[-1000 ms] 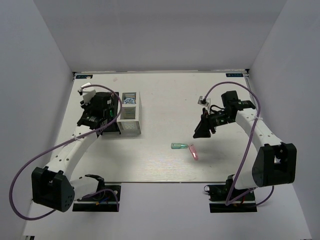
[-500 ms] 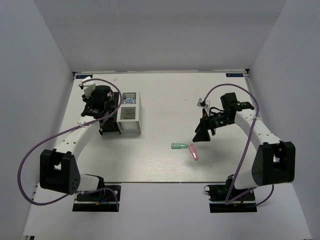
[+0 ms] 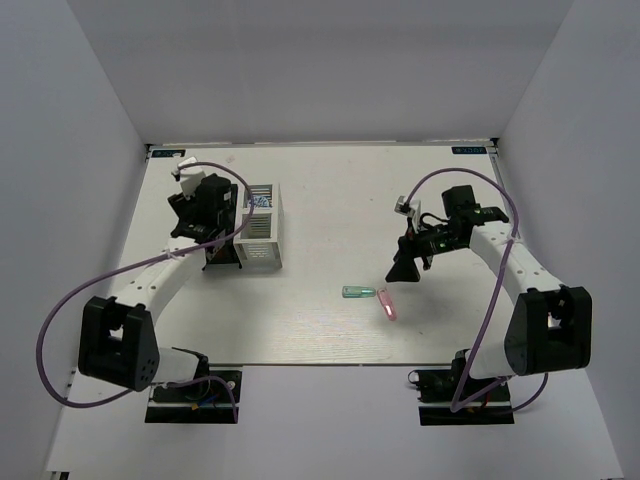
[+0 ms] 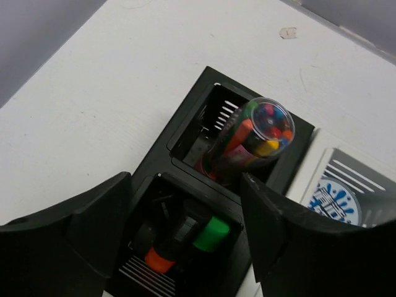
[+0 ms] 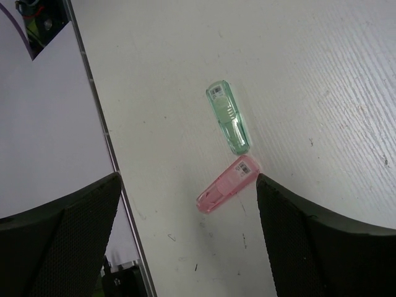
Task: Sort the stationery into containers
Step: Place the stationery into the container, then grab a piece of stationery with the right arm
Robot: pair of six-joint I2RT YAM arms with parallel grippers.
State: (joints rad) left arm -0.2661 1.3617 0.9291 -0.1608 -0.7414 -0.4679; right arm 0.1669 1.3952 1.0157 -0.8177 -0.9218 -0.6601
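My left gripper hovers open over the black container, its fingers on either side of the near compartment. That compartment holds an orange-capped marker and a green-capped marker. A clear tube of coloured bits leans in the far compartment. The white container beside it holds a blue-white roll. My right gripper is open above a translucent green piece and a pink piece, which lie end to end on the table; nothing is between its fingers.
The two capsule-like pieces lie near the middle of the white table, close to its front edge. White walls enclose the table on three sides. Purple cables loop from both arms.
My left arm has swung its gripper a little backward over the black container. My right gripper has dropped slightly toward the two pieces on the table.
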